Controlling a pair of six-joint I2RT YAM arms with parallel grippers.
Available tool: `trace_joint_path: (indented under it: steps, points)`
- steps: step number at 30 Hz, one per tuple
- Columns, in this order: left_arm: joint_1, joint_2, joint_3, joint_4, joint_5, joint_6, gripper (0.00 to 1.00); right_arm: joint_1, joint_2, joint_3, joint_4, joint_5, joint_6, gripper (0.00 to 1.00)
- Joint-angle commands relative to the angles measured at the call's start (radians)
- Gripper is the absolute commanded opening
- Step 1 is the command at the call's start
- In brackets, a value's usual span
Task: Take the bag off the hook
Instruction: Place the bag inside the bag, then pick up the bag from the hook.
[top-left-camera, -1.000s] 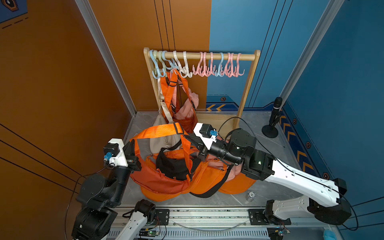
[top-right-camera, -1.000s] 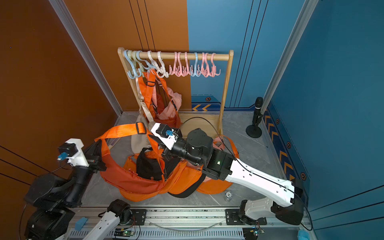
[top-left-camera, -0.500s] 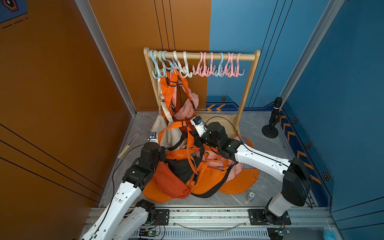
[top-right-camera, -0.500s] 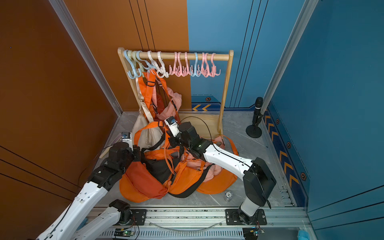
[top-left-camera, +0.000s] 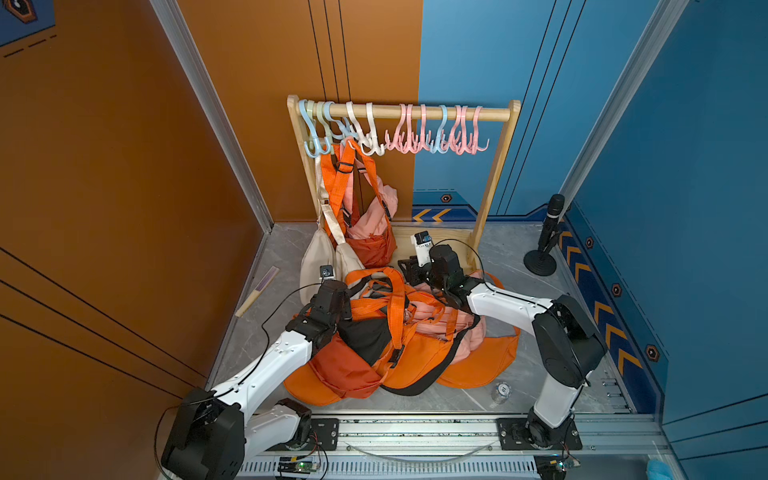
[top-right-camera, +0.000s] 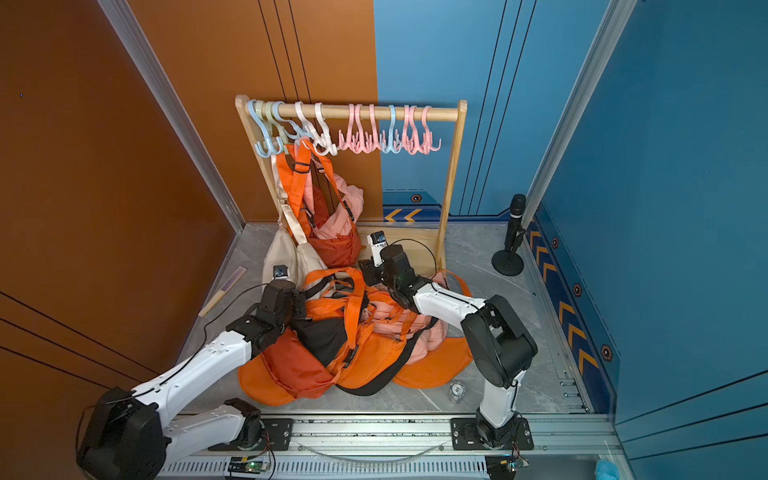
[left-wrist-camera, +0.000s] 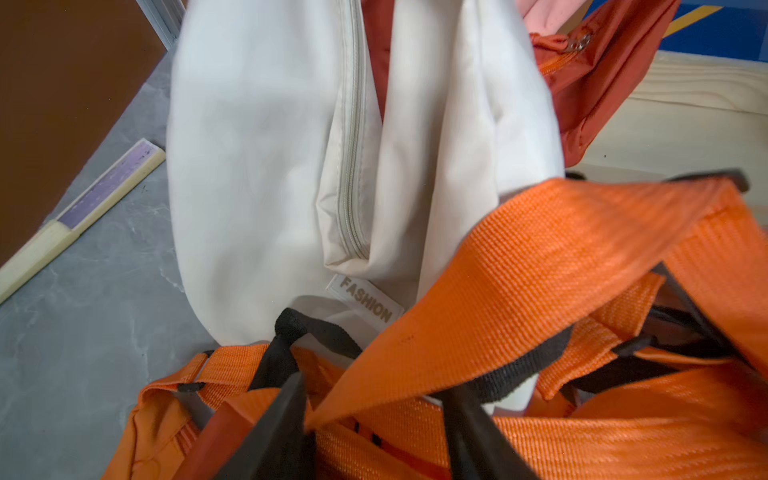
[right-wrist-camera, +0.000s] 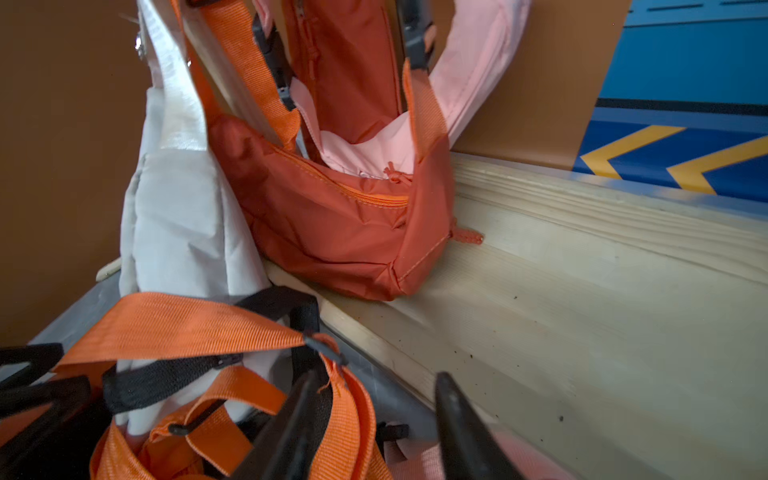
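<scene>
The orange sling bag is hanging from a hook on the wooden rack. Soft, light and floppy, it is probably wanting a pinch on its webbing strap. Left gripper and right gripper are holding jaws parted, empty.

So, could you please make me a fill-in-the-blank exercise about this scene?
The hooks hang from a ___ rail.
The white bag's label reads ___.
The microphone stands beside the ___ wall.
The right end effector is ___.
Missing: wooden; FASHION; blue; open.
</scene>
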Motion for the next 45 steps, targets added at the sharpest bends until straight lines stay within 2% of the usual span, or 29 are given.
trace_joint_path:
  steps: [1,3,5,9,14,20,23,26,31,36,43,45]
  points:
    - [-0.005,-0.062,0.023,0.046,-0.036,0.001,0.64,-0.018,-0.044,0.011,0.024,0.007,0.024,0.73]
    - [-0.004,-0.111,0.03,0.056,-0.041,0.016,0.73,-0.028,-0.066,0.009,0.027,0.009,0.017,0.8]
    - [0.0,-0.143,0.047,0.065,-0.036,0.037,0.78,-0.036,-0.074,0.028,0.027,-0.003,0.001,0.83]
    - [-0.002,-0.184,0.12,0.035,0.025,0.083,0.82,-0.049,-0.04,0.163,-0.021,-0.061,-0.039,0.86]
    - [-0.037,-0.268,0.164,-0.043,0.036,0.171,0.85,-0.086,0.06,0.409,-0.091,-0.154,-0.053,0.87]
    - [-0.043,-0.393,0.145,-0.116,0.017,0.213,0.85,-0.103,0.247,0.755,-0.214,-0.255,-0.076,0.79]
    - [-0.042,-0.458,0.11,-0.069,0.008,0.241,0.85,-0.102,0.337,0.872,-0.235,-0.277,-0.075,0.75]
    - [-0.042,-0.454,0.125,-0.089,0.009,0.274,0.85,-0.101,0.405,0.971,-0.239,-0.291,-0.062,0.68]
    - [-0.043,-0.434,0.13,-0.13,-0.002,0.303,0.85,-0.097,0.489,1.073,-0.209,-0.304,-0.038,0.63]
    - [-0.044,-0.443,0.107,-0.136,-0.008,0.305,0.85,-0.088,0.534,1.098,-0.145,-0.301,-0.03,0.61]
    - [-0.047,-0.426,0.124,-0.16,0.026,0.266,0.85,-0.063,0.645,1.221,-0.091,-0.232,-0.02,0.59]
    - [-0.05,-0.428,0.137,-0.18,0.024,0.265,0.85,-0.054,0.682,1.273,-0.079,-0.212,-0.022,0.55]
